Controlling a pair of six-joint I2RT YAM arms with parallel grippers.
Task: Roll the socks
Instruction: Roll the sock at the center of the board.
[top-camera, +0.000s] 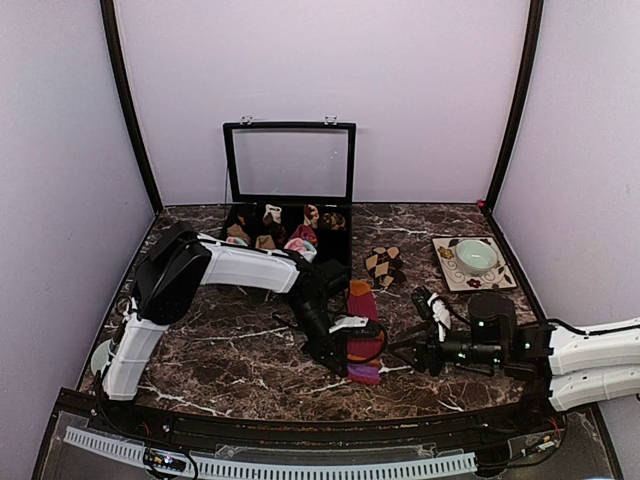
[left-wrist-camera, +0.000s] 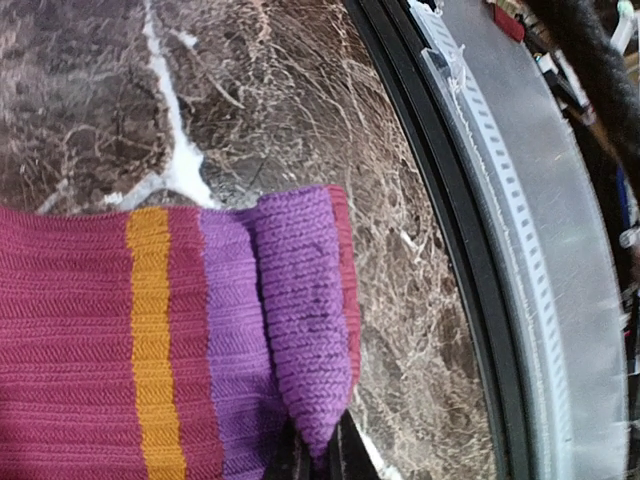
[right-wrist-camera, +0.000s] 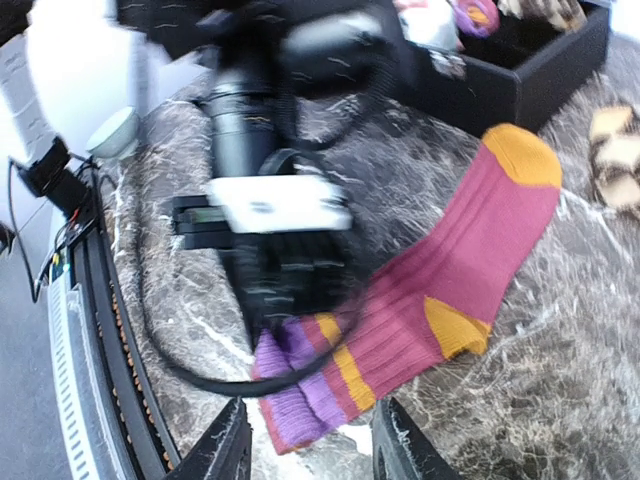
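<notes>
- The magenta sock (top-camera: 362, 318) lies flat on the marble table (top-camera: 230, 340). Its orange toe (right-wrist-camera: 522, 155) points toward the black box (top-camera: 345, 240), and its purple cuff (left-wrist-camera: 300, 300) is nearest the front edge.
- The left tool (left-wrist-camera: 320, 458) is closed on that cuff — the ribbed knit is doubled over where the jaws pinch it.
- The right tool (right-wrist-camera: 310, 448) hangs near the cuff end with its jaws parted and nothing between them.
- We judge the sock to be light, soft and limp. It will sag and drag rather than hold a shape, and the ribbed knit stretches, so a roll can loosen if it isn't kept tight.
- The knit should catch well in a grip and against the table — slipping worries us less than the layers skewing sideways as they turn.
- The best hold, we think, is across the cuff's full width with both layers together, rolling from there toward the toe.
- The brown-and-beige diamond sock (top-camera: 385, 266) lies apart from the magenta one, near the box, with neither tool on it.
</notes>
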